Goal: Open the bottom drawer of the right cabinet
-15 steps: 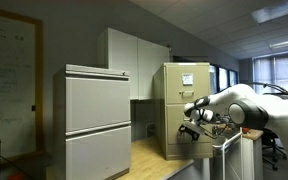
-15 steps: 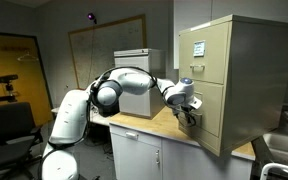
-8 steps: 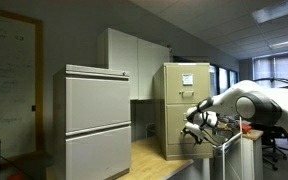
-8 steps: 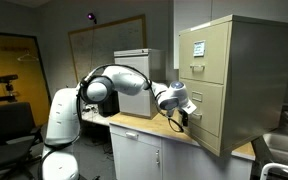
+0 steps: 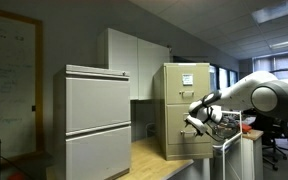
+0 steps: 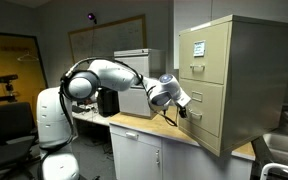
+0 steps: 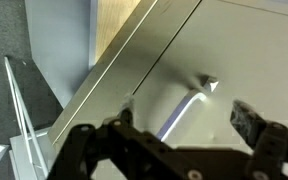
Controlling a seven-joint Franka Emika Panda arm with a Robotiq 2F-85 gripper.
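The right cabinet is a tan metal filing cabinet, seen in both exterior views. Its bottom drawer has a flush beige front with a small metal handle. My gripper hangs just in front of that drawer front, also seen from the side in an exterior view. In the wrist view my gripper is open. Its dark fingers stand either side of the handle, short of it and not touching.
A wide pale grey two-drawer cabinet stands beside the tan one on a wooden countertop. A white paper is on the top drawer front. A whiteboard hangs behind the arm, and an office chair stands at the far side.
My arm has risen a little and my gripper is still just in front of the drawer front. The drawer front looks unchanged.
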